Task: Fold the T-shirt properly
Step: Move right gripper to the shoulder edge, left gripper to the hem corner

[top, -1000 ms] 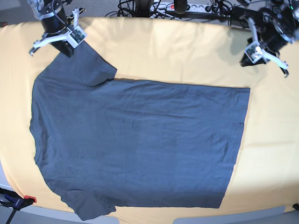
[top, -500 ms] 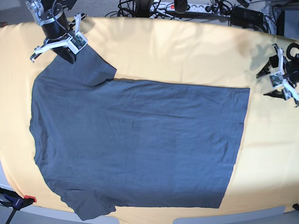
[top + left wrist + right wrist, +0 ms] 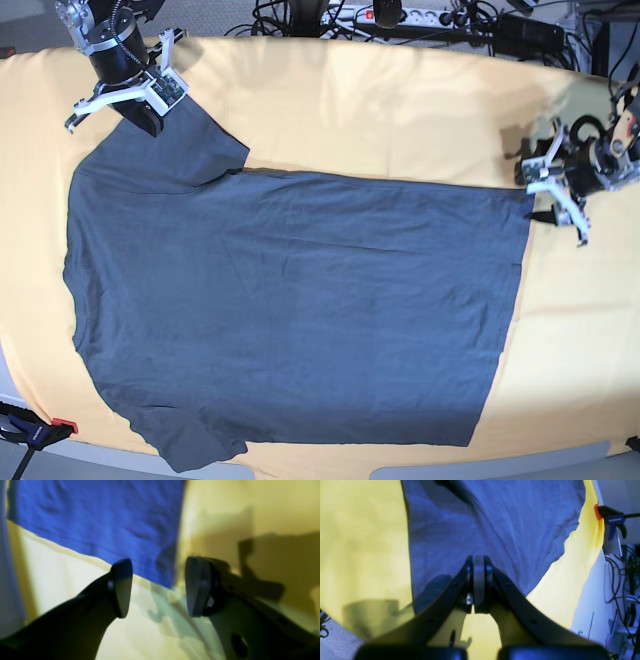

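1. The T-shirt (image 3: 290, 310) lies spread flat over most of the table (image 3: 400, 110), on its yellow cloth, collar end toward the left of the base frame and hem toward the right. No fold shows yet, so the step in hand looks like the first grasp – each arm taking a corner.

2. The left gripper (image 3: 562, 192) sits at the right of the base frame, just beside the hem's upper corner. Its fingers (image 3: 122, 587) stand well apart and hold nothing; in the left wrist view the corner of the shirt lies between and beyond them.

3. The right gripper (image 3: 135, 100) is at the upper left of the base frame, over the upper sleeve. Its fingers (image 3: 479, 580) are pressed fully together; whether any cloth is pinched there cannot be told from the right wrist view.

4. The next move probably calls for the left fingers to drop onto the hem corner and close on it – one jaw under the edge, so the yellow cloth is not caught too.

5. Bare yellow cloth runs along the top and right of the base frame, giving room. A red-tipped clamp (image 3: 40, 432) sits at the lower left edge, and cables (image 3: 400, 15) lie beyond the top edge.
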`<act>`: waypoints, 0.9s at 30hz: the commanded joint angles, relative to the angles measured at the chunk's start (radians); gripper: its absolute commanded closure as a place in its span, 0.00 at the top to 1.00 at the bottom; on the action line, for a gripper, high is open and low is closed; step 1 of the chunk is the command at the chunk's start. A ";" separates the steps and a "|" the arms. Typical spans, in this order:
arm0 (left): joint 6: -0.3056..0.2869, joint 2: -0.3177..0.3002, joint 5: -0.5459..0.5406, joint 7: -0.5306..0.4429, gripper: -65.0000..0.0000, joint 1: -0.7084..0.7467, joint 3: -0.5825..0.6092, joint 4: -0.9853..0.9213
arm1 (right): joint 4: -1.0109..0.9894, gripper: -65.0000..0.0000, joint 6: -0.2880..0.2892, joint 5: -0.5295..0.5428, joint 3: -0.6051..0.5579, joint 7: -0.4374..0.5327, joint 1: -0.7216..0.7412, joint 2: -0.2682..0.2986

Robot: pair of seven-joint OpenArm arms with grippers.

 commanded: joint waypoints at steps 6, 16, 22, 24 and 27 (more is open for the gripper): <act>-0.011 0.063 0.055 0.010 0.53 -0.154 0.153 -0.100 | 0.015 0.00 -0.019 -0.012 0.005 0.015 -0.003 0.011; -0.010 0.084 0.049 0.044 0.00 -0.256 0.222 -0.123 | 0.015 0.26 0.016 -0.027 0.005 -0.015 -0.003 0.012; -0.010 0.068 -0.002 0.048 0.00 -0.268 0.222 -0.123 | -0.047 0.44 0.031 -0.011 0.006 -0.016 0.031 0.012; -0.010 0.067 -0.003 0.048 0.00 -0.270 0.222 -0.123 | -0.116 0.44 0.040 -0.011 0.006 -0.003 0.071 0.012; -0.011 0.067 -0.003 0.048 0.00 -0.269 0.222 -0.123 | -0.235 0.44 0.041 -0.011 0.006 0.002 0.148 0.012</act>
